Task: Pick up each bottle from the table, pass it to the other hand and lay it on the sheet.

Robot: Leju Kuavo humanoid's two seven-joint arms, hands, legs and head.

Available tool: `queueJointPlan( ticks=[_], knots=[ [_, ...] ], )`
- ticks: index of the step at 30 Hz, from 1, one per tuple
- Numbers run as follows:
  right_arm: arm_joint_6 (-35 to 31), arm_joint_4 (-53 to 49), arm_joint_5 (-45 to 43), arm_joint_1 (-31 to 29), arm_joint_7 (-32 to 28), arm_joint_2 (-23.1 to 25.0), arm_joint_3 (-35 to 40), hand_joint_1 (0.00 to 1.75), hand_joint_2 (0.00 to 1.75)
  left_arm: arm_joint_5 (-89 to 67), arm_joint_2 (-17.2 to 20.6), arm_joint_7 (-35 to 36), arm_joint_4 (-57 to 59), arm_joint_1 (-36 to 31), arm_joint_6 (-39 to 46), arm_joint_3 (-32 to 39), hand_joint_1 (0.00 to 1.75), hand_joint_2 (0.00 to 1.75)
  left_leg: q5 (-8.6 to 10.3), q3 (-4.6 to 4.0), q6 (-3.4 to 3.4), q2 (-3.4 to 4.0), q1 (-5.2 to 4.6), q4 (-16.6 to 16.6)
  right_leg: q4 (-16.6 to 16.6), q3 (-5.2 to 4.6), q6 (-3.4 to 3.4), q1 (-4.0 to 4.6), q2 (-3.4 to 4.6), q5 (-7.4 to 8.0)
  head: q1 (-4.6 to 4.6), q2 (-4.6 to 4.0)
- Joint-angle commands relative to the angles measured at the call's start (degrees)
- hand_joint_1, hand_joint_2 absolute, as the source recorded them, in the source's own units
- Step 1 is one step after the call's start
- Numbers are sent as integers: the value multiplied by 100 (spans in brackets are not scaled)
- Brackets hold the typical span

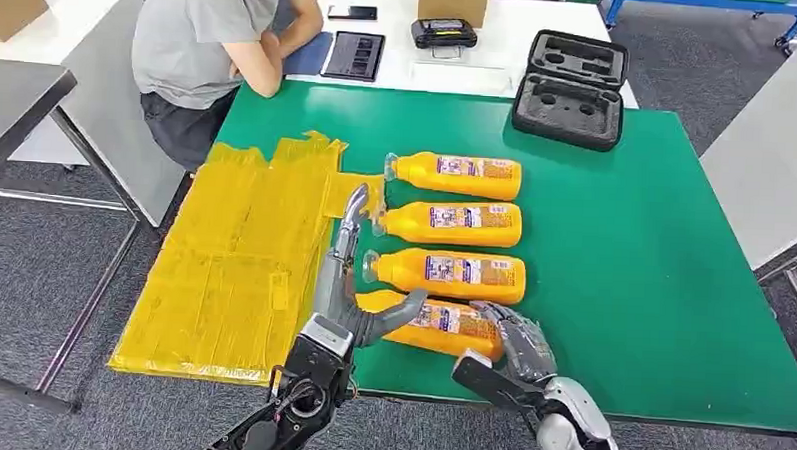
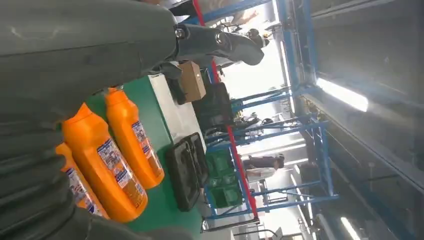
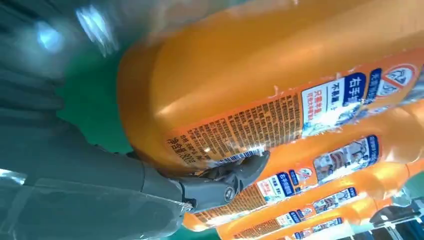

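Observation:
Four orange bottles lie side by side on the green table (image 1: 634, 253), caps toward the yellow sheet (image 1: 238, 264). My right hand (image 1: 515, 344) grips the base end of the nearest bottle (image 1: 436, 328) by the table's front edge; in the right wrist view a finger (image 3: 220, 186) wraps along that bottle's far side. My left hand (image 1: 344, 301) is at the same bottle's neck end, fingers stretched straight out toward the far side and thumb above the bottle. The other three bottles (image 1: 451, 273) (image 1: 455, 223) (image 1: 458, 175) lie untouched; all three show in the left wrist view.
A person (image 1: 206, 48) sits leaning on the table's far left corner, beside a tablet (image 1: 353, 55). An open black case (image 1: 569, 86) lies at the far edge. White tables stand behind, with a cardboard box (image 1: 452, 2). The green surface to the right is bare.

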Motion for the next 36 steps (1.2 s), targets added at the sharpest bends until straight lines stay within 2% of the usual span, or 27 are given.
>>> queueJointPlan(
  ticks=[1, 6, 10, 12, 16, 18, 20, 24, 26, 31, 33, 36],
  knots=[
    [-13, 435, 167, 114, 69, -80, 69, 175, 175, 13, 121, 17, 342, -244, 8, -165, 0, 175, -6, 30, -10, -13, 5, -11, -12, 35, -11, 5, -13, -10, -2, 0],
    [-19, 302, 1, 120, 4, -24, -78, 175, 175, 5, 117, 17, 323, -251, 21, -162, 0, 175, -3, 21, -6, -12, 4, -7, -9, 26, -7, 4, -12, -6, 0, 0],
    [27, 264, -681, -6, -555, 189, -367, 175, 175, -26, 136, 17, 281, -230, 135, -145, 0, 175, -4, 24, -7, -9, 2, -8, -7, 27, -8, 2, -9, -7, 0, 0],
    [-34, 279, -1013, -134, -812, 319, -492, 175, 175, -81, 204, 17, 62, -196, 465, -188, 0, 175, -5, 23, -8, -1, 2, -6, -5, 24, -9, 2, -1, -6, 0, 0],
    [-45, 272, -1412, -284, -1027, 465, -577, 175, 175, 26, 309, 17, -406, -110, 899, -178, 0, 175, -7, 10, -8, 14, 2, -2, 1, 9, -8, 2, 17, -1, 0, 0],
    [12, 167, -1695, -300, -1132, 560, -641, 175, 175, -167, 223, 17, -672, 61, 936, 208, 0, 175, -3, 0, -8, 11, 0, -3, 2, 0, -7, 1, 14, 0, -2, 0],
    [12, 167, -1695, -300, -1132, 560, -641, 175, 175, -167, 223, 17, -672, 61, 936, 208, 0, 175, -9, 5, -10, 18, 2, -1, 4, 4, -9, 3, 21, -3, -4, 0],
    [124, -42, -2185, -219, -1402, 625, -709, 175, 175, -663, -80, 17, -1106, 403, 936, 1078, 0, 175, -13, 12, -10, 22, 3, -2, 3, 10, -9, 2, 23, -7, -2, 0],
    [92, -62, -2279, -228, -1449, 630, -720, 175, 175, -864, -158, 17, -1206, 489, 936, 1276, 0, 175, -5, -11, -6, 12, 3, 0, 5, -8, -5, 2, 12, -2, 0, 0],
    [83, -35, -2328, -258, -1454, 637, -733, 175, 175, -940, -192, 17, -1250, 521, 936, 1350, 0, 175, -4, -13, -8, 9, 3, -3, 1, -10, -7, 2, 9, -2, 0, 0],
    [83, -35, -2328, -258, -1454, 637, -733, 175, 175, -940, -192, 17, -1250, 521, 936, 1350, 0, 175, -20, 17, -15, 19, 4, -2, 2, 18, -16, 3, 19, -15, 0, 0],
    [77, 2, -2359, -286, -1461, 636, -740, 175, 175, -1012, -231, 17, -1273, 542, 936, 1402, 0, 175, -9, -3, -10, 10, 1, -4, 2, -1, -10, 1, 10, -7, -2, 0]
  ],
)
